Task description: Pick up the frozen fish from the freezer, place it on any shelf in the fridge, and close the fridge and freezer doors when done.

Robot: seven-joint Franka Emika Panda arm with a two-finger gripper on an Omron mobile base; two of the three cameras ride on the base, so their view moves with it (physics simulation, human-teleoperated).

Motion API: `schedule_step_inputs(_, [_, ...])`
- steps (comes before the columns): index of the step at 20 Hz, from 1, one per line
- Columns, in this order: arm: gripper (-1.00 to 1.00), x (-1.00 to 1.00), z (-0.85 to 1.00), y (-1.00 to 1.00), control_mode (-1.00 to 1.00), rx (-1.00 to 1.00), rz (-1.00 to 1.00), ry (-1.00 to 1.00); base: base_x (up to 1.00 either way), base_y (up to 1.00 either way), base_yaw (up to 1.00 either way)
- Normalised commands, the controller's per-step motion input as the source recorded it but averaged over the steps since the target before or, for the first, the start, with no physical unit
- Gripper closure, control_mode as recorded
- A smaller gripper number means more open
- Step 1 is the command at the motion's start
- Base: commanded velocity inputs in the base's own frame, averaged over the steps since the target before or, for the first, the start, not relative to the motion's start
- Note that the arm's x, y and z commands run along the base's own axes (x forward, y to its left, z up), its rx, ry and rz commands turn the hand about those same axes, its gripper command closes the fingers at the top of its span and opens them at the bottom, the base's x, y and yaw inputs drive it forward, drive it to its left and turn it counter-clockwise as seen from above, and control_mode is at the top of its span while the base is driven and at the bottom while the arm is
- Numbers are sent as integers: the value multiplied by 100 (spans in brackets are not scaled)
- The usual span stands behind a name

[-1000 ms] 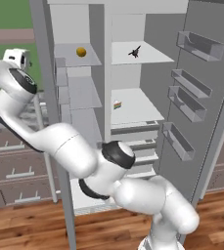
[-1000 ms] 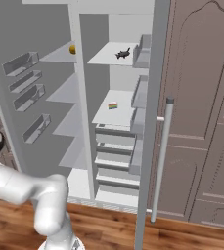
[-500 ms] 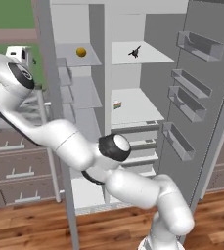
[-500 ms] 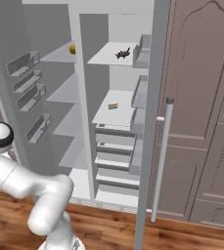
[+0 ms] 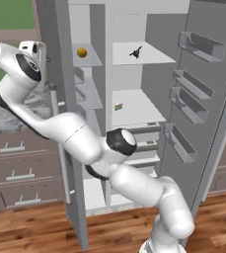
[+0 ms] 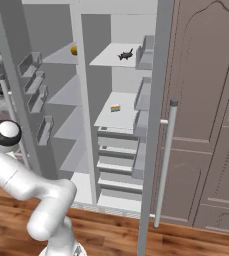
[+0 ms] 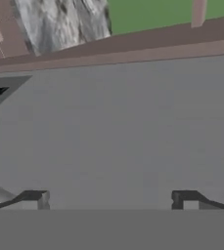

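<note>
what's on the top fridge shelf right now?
A small dark fish-shaped item lies alone on the top fridge shelf. The colourful block sits on the shelf below. In the right base view, the right door's bins cover that shelf's right end.

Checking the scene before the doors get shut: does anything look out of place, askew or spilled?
Nothing looks spilled or damaged. Both doors stand open: the freezer door and the fridge door. The fish lies on the top fridge shelf. The gripper is open, facing a flat grey panel.
</note>
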Motion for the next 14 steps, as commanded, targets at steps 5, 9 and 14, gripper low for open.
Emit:
schedule_step_inputs(5, [-100, 0, 0, -85, -100, 0, 0, -1, 0, 0, 0])
schedule_step_inputs(9, [-100, 0, 0, -83, -100, 0, 0, -4, 0, 0, 0])
schedule_step_inputs(14, [-100, 0, 0, -75, -100, 0, 0, -7, 0, 0, 0])
